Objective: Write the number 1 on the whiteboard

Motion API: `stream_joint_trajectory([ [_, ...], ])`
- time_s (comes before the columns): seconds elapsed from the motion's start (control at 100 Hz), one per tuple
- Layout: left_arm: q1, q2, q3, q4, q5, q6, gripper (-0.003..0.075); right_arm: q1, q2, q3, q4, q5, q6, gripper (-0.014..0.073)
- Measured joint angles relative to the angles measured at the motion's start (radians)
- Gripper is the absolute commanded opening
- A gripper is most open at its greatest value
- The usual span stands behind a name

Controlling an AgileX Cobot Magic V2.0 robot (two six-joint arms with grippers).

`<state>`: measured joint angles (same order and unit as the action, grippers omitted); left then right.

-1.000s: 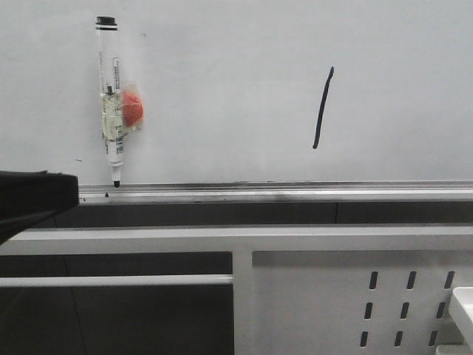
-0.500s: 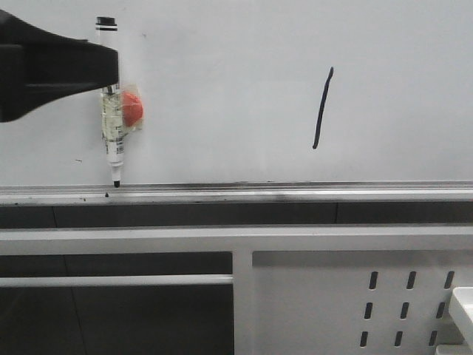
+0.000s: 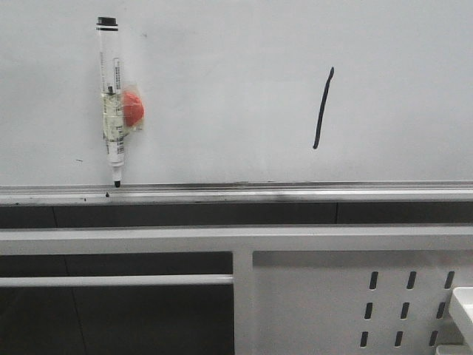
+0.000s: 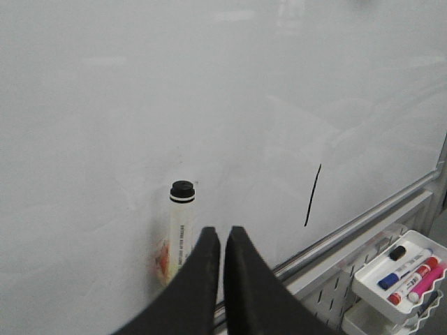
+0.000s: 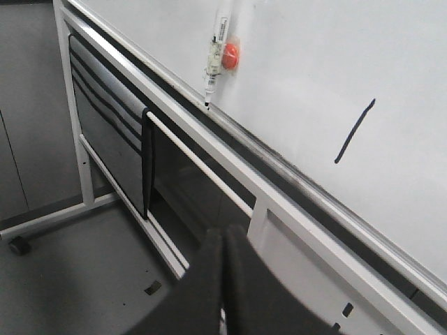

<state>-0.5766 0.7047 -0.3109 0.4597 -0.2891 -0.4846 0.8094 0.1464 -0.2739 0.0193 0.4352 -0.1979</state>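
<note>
Number 1 [image 3: 322, 108]: thin black slanted stroke, right of centre on whiteboard [image 3: 236, 44]. Nearest, lower frame: perforated white frame [image 3: 355, 296]. Farther: metal ledge [image 3: 295, 194] along board's bottom edge. Upper left: marker [image 3: 111, 96] stuck upright, tip down, red blob [image 3: 132, 108] beside. Left gripper [image 4: 222, 241] pressed closed, empty; right gripper [image 5: 223, 241] likewise closed, grasping nothing.

White perforated metal frame [image 3: 355, 296]; grey floor [image 5: 77, 272]; caster wheel [image 5: 19, 245].
</note>
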Motion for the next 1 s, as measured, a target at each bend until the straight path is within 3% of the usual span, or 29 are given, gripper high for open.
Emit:
stream_joint_trajectory([
  [0.22, 0.052, -0.020, 0.000, 0.008, 0.195, 0.006, -0.0020, 0.000, 0.000, 0.000, 0.000, 0.000, 0.000, -0.0069],
  [0.39, 0.119, -0.154, 0.000, 0.048, 0.331, 0.008, -0.0020, 0.000, 0.000, 0.000, 0.000, 0.000, 0.000, -0.0069],
  [0.63, 0.341, -0.444, 0.006, 0.042, 0.343, 0.008, -0.0020, 0.000, 0.000, 0.000, 0.000, -0.001, 0.000, -0.0069],
  [0.77, 0.456, -0.628, 0.050, 0.036, 0.417, 0.008, -0.0020, 0.000, 0.000, 0.000, 0.000, -0.001, 0.000, -0.0069],
  [1.0, 0.541, -0.710, 0.172, -0.054, 0.517, 0.008, -0.0020, 0.000, 0.000, 0.000, 0.000, -0.001, 0.000, -0.0069],
])
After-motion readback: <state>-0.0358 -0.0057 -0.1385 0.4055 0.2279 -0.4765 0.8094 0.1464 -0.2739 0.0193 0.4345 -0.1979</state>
